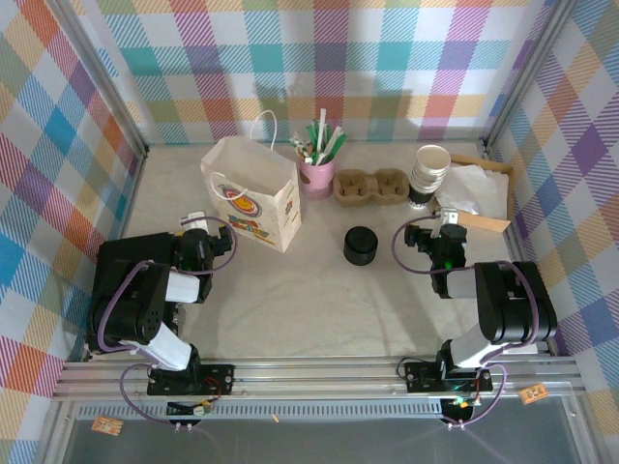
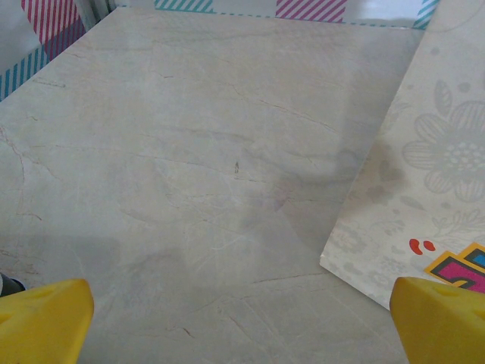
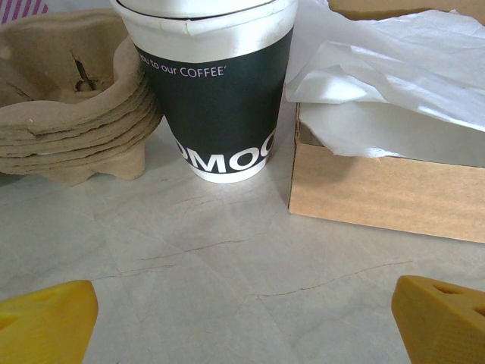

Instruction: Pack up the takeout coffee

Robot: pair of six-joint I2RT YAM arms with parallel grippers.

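Note:
The takeout coffee is in view. A lidless stack of white cups with black bands [image 1: 428,174] stands at the back right, and a squat black lid stack [image 1: 361,246] sits mid-table. My right gripper [image 1: 447,224] is open just in front of the cup stack [image 3: 216,83], its yellow fingertips [image 3: 45,322] wide apart over bare table. My left gripper [image 1: 198,222] is open too, low over the table beside the white paper bag [image 1: 253,193]. The bag's printed side [image 2: 432,152] fills the right of the left wrist view, close to the right fingertip [image 2: 439,318].
Brown pulp cup carriers [image 1: 372,186] [image 3: 68,98] are stacked left of the cups. A pink cup of straws [image 1: 317,172] stands right of the bag. A cardboard box with white paper [image 1: 476,191] [image 3: 386,182] sits right of the cups. Plaid walls enclose the table.

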